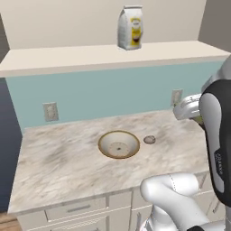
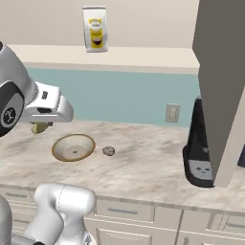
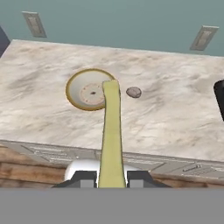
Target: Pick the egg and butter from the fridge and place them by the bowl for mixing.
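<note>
Hand above the counter grips butter pointing toward bowl.

A: Any words you can read?
B: None; the bag on the far shelf has a yellow label, its print too blurred; the arm at right bears small marks, also illegible.

— What does the butter hide?
— Part of the bowl's rim in the hand view.
— Anything cropped?
— The dark appliance, at the right edge.
</note>
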Available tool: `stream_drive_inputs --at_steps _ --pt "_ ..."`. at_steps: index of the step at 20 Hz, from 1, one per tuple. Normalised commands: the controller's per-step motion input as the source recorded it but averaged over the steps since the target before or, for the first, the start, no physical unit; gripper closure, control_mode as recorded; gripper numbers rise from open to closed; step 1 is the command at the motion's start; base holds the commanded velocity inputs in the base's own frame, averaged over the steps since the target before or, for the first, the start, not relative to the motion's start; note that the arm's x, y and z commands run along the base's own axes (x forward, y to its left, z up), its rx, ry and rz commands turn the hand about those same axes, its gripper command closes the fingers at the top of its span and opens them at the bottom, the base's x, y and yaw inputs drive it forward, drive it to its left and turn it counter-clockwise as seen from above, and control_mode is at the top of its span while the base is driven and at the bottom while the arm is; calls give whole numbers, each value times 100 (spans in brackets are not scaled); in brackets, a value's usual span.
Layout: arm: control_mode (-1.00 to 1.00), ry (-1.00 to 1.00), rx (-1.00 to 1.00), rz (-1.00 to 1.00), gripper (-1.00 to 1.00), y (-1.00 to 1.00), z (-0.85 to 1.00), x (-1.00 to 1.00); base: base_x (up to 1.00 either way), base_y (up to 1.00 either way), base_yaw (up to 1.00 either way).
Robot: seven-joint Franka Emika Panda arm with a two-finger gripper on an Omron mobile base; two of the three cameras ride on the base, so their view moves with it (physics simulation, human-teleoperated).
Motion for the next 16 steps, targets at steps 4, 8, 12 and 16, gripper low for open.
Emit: stream_drive_inputs --at_steps 4,8,12,16 --pt "100 0 0 0 100 0 0 0 19 -53 16" --pt "-100 0 1 16 100 -41 -39 33 7 -16 4" --pt "-100 6 0 16 100 -15 -73 47 0 0 0" --pt "-100 16 0 7 100 2 -95 53 0 0 0"
